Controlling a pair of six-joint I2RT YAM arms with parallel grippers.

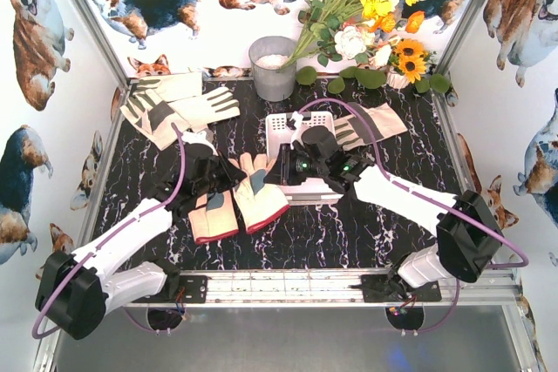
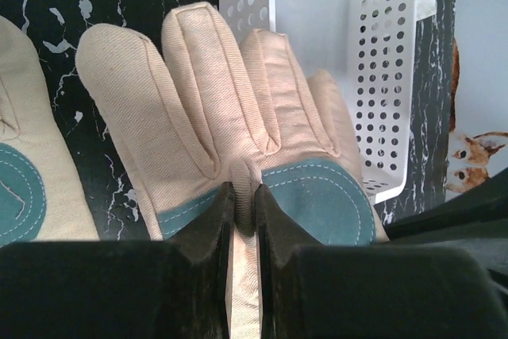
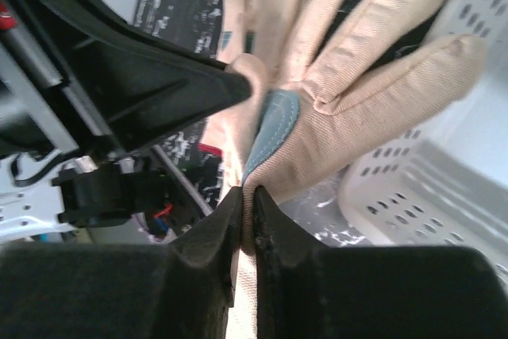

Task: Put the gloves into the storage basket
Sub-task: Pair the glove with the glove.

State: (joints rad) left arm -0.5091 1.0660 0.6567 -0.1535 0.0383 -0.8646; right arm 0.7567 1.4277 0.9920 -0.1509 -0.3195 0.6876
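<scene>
Two claws are pinched narrow on cloth: the left gripper (image 2: 244,194) nips a fold of the glove (image 2: 238,109) at the base of its fingers, and the right gripper (image 3: 248,196) nips a fold of what looks to be the same glove, though I cannot be sure. The glove lies at the centre of the overhead frame, just left of the storage basket (image 2: 379,85) and not yet in it, close beside a second glove (image 1: 214,215).

Trouble could come from the grips. Each holds only a thin ridge of fabric, so a lift may let it slide out. If both arms hold one glove and move apart, they would tug against each other. The loose cuff may catch on the basket's wall or drag the neighbour along.

Its long axis runs bottom to top in the overhead frame – red-edged cuff toward the bottom, fingers toward the top, leaning slightly left.
</scene>
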